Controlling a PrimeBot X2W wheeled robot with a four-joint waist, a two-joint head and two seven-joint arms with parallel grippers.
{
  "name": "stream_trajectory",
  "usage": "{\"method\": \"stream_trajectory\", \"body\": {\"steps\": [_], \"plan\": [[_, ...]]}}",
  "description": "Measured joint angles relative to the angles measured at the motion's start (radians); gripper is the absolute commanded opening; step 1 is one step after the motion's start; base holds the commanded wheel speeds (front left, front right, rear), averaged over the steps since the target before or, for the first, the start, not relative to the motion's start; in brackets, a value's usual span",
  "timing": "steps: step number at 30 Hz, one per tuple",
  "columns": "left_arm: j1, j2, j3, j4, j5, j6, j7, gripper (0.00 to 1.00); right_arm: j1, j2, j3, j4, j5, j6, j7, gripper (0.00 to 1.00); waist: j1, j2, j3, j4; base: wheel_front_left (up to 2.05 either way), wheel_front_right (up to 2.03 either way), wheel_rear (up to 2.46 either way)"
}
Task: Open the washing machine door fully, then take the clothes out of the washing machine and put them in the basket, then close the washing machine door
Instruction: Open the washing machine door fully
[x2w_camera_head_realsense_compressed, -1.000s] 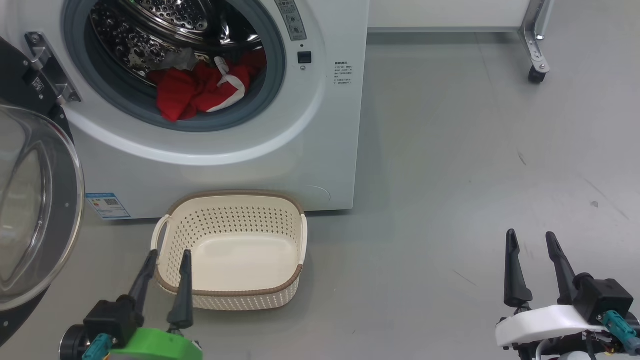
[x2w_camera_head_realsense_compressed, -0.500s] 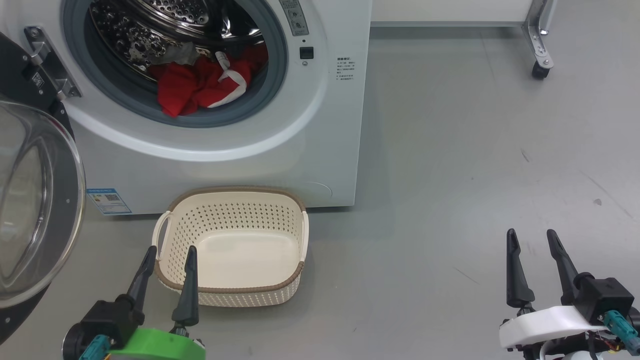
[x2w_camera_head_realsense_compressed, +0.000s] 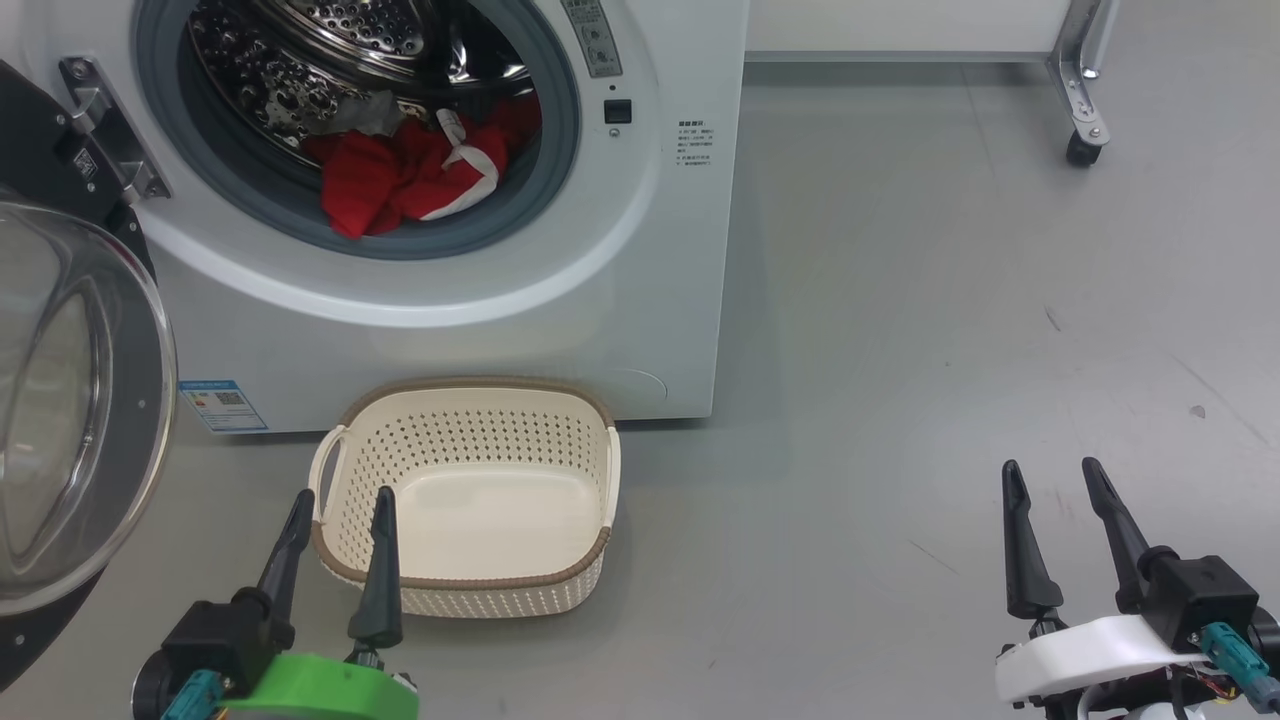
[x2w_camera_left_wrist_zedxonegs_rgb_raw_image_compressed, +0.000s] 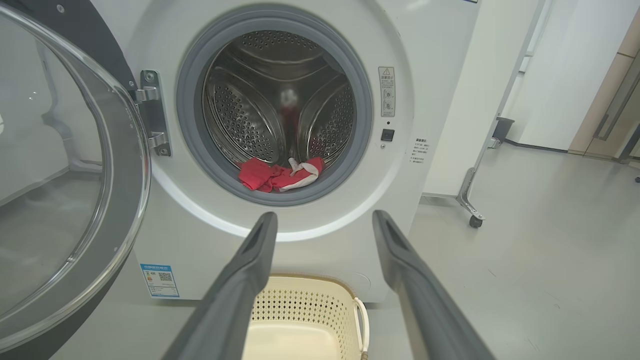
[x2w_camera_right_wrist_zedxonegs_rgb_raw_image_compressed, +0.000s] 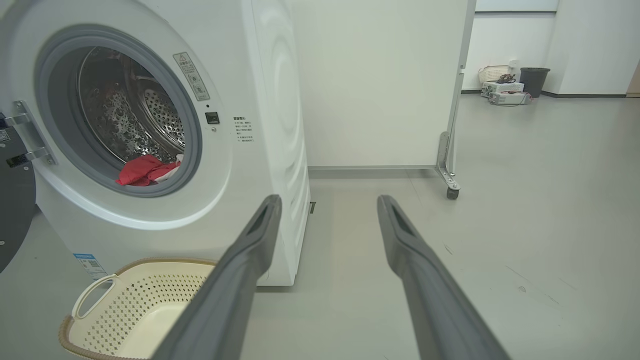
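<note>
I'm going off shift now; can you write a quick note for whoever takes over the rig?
Left gripper open, empty, low by the basket's near rim.
Right gripper open, empty, over floor at the right.
Door swung open at the left.
Clothes in the drum, at its front.
Basket empty, on the floor before the washer.
Done: door opened.
Left: clothes into basket, close door.

Grey floor (x2w_camera_head_realsense_compressed: 950, 300) showed faint dark scuffs, white partition panel (x2w_camera_right_wrist_zedxonegs_rgb_raw_image_compressed: 380, 85) stood on a metal leg (x2w_camera_head_realsense_compressed: 1075, 75) with a black caster (x2w_camera_head_realsense_compressed: 1079, 150), dark bin (x2w_camera_right_wrist_zedxonegs_rgb_raw_image_compressed: 534, 81) sat against the far wall beside low boxes (x2w_camera_right_wrist_zedxonegs_rgb_raw_image_compressed: 506, 96)
</note>
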Motion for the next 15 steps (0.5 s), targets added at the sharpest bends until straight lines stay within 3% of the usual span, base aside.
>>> {"method": "stream_trajectory", "body": {"steps": [15], "plan": [[0.021, 0.0, -0.02, -0.012, -0.012, 0.007, 0.0, 1.0, 0.005, 0.001, 0.004, 0.0, 0.0, 0.0, 0.0, 1.0, 0.0, 0.0, -0.001, 0.004, 0.0, 0.0, 0.0]]}}
